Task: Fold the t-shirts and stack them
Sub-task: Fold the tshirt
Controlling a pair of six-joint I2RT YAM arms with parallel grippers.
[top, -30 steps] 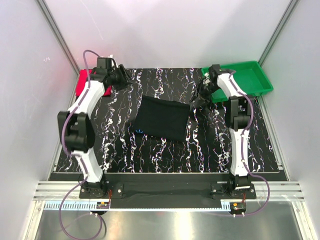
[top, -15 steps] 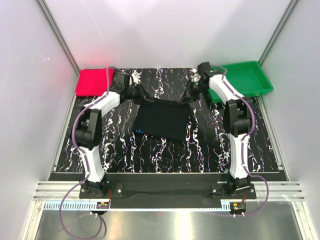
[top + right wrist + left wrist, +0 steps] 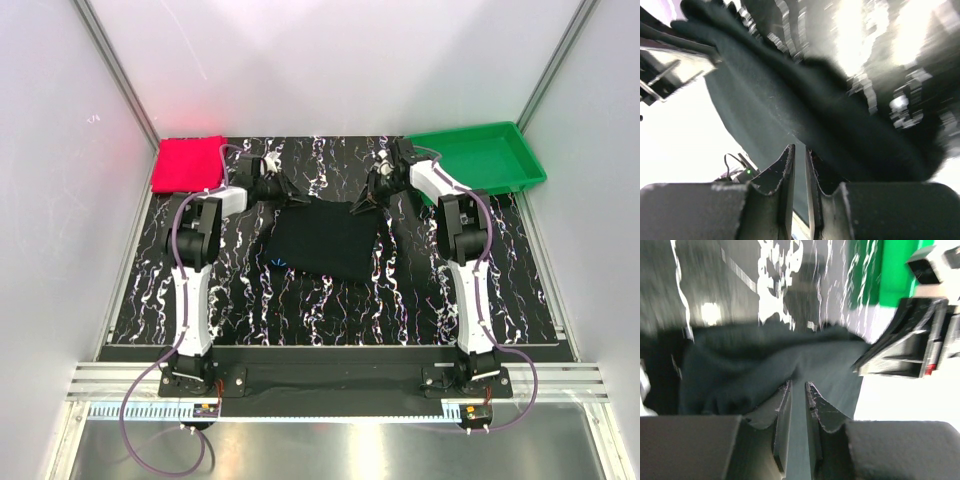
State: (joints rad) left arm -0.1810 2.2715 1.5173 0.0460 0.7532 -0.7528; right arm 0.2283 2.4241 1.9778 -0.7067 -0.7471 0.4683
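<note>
Change: both arms now reach in to frame centre | left hand [image 3: 292,198], right hand [image 3: 361,204]: each shut and empty just above a far corner of the black t-shirt [image 3: 325,242] | meaning: fold can likely begin

The table [image 3: 330,300] has a black top veined with white, like marble, and 3 things lie directly on it. A black t-shirt [image 3: 325,240], folded into a rough rectangle and turned slightly askew, sits about midway between the left and right edges, a little toward the far side. Its near part lies flat and its far edge is rumpled. A pinkish-red t-shirt [image 3: 186,165], folded flat into a neat block, lies in the far left corner, well apart from the black one. A green tray [image 3: 490,158] with low walls sits in the far right corner, set at a slight angle to the table's edges.
</note>
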